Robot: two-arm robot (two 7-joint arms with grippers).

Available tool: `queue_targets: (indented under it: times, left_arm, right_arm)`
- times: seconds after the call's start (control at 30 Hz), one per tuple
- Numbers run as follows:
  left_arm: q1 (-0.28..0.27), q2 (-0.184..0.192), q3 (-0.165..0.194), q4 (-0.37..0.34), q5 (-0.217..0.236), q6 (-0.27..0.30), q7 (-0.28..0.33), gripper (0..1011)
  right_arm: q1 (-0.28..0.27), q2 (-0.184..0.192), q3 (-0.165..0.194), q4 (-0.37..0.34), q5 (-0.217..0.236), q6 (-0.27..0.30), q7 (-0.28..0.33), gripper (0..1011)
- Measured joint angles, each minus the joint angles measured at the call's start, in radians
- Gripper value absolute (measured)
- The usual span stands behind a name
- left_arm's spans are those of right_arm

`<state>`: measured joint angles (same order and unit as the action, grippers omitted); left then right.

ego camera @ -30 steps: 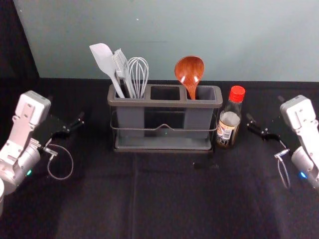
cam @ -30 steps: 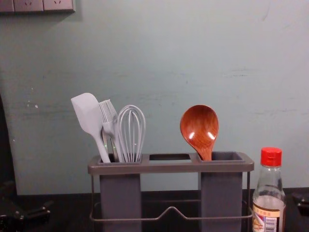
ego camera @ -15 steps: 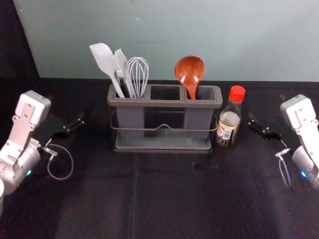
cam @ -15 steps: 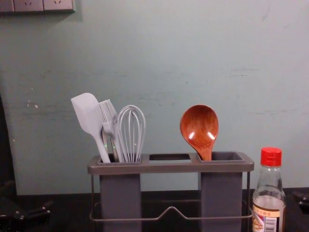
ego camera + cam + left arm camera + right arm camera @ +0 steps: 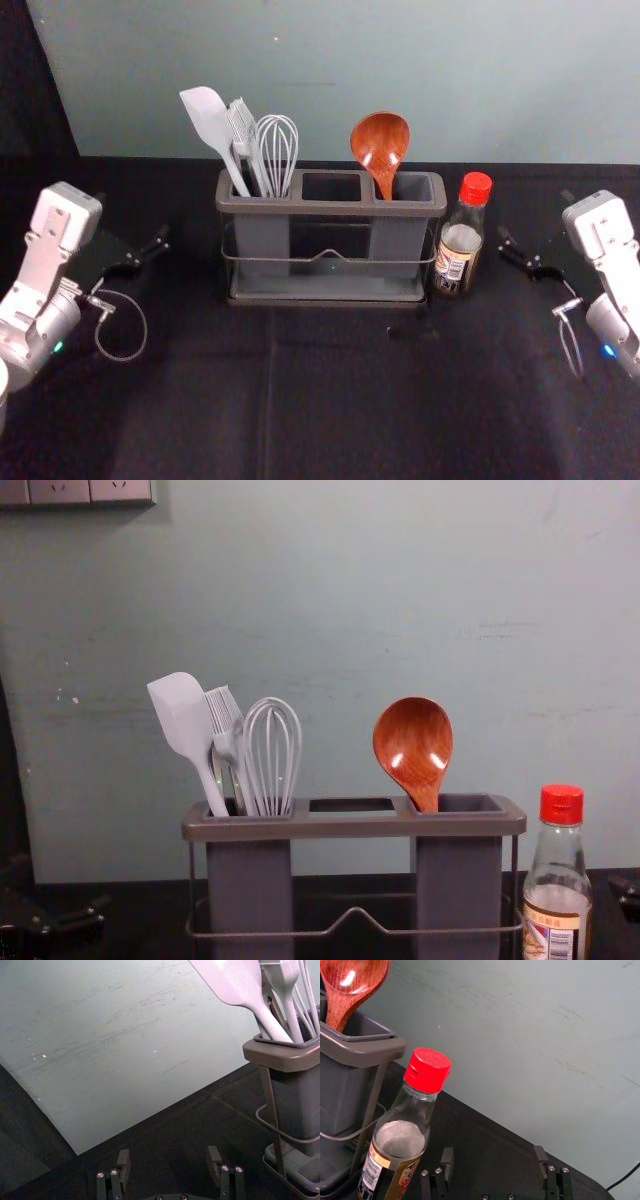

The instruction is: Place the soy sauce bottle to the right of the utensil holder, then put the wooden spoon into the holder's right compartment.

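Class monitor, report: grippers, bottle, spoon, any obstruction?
Both grippers open, empty: left left of holder, right right of bottle. Bottle right of holder. Spoon in right compartment. No obstruction seen.

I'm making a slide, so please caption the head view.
Wooden spoon in the utensil holder's right compartment, soy sauce bottle standing to the holder's right.

Robot lab, by look: paired robot arms point(image 5: 50, 240), black cloth-covered table point(image 5: 340, 400), scuffed wall point(image 5: 380, 600), sockets point(image 5: 120, 490).
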<state>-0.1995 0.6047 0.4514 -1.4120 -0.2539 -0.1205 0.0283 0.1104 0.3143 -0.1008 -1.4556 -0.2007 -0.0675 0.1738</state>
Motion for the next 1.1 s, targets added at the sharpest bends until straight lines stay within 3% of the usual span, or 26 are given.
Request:
queue_targets:
  times: [1.1]
  left_arm:
    - [0.0,0.0,0.0,0.0,0.0,0.0,0.0,1005]
  right_arm:
    - [0.0,0.0,0.0,0.0,0.0,-0.001,0.001,1003]
